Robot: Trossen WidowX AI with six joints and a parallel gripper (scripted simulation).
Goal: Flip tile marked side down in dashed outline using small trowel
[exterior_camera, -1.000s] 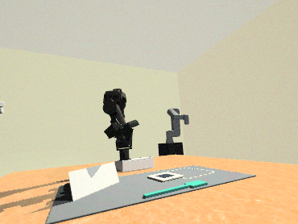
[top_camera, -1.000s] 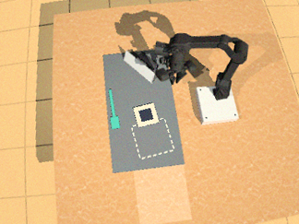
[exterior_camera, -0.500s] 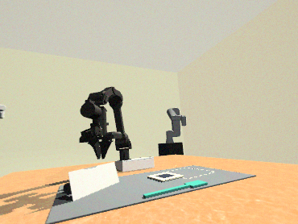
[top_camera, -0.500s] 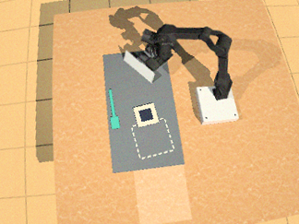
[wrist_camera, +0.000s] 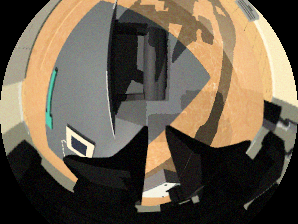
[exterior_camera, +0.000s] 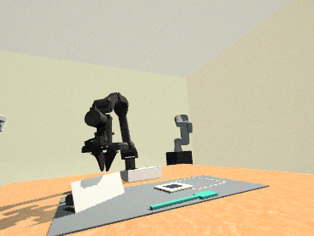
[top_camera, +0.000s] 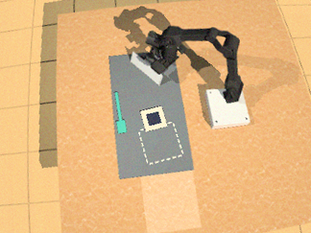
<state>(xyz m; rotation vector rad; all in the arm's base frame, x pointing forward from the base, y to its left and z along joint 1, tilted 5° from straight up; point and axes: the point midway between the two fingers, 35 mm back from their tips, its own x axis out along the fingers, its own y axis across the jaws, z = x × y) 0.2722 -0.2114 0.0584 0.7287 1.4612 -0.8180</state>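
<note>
From the top view, the gray mat (top_camera: pixel 132 158) lay on the orange worktop (top_camera: pixel 240 184). The green spatula (top_camera: pixel 118 113) rested flat near the left edge of the mat, well apart from the arm. The tile (top_camera: pixel 152 119) lay near the middle of the mat with its dark marked side up, and it overlapped the upper left corner of the dashed outline (top_camera: pixel 163 145). The black arm reached from its white base (top_camera: pixel 237 120) to the far end of the mat, where the end effector (top_camera: pixel 158 55) hung above the trowel, a tilted white plate with a dark handle.

In the exterior view, the end effector (exterior_camera: pixel 104 163) pointed down above the trowel's white plate (exterior_camera: pixel 98 191) without touching it. Its fingers were nearly closed and held nothing. The spatula (exterior_camera: pixel 183 200) and the tile (exterior_camera: pixel 172 186) lay on the mat (exterior_camera: pixel 238 187).

In the wrist view, the two dark fingers stood close together with the worktop and the arm's white base between them. The spatula (wrist_camera: pixel 51 100) and the tile (wrist_camera: pixel 79 141) appeared far at the left.
</note>
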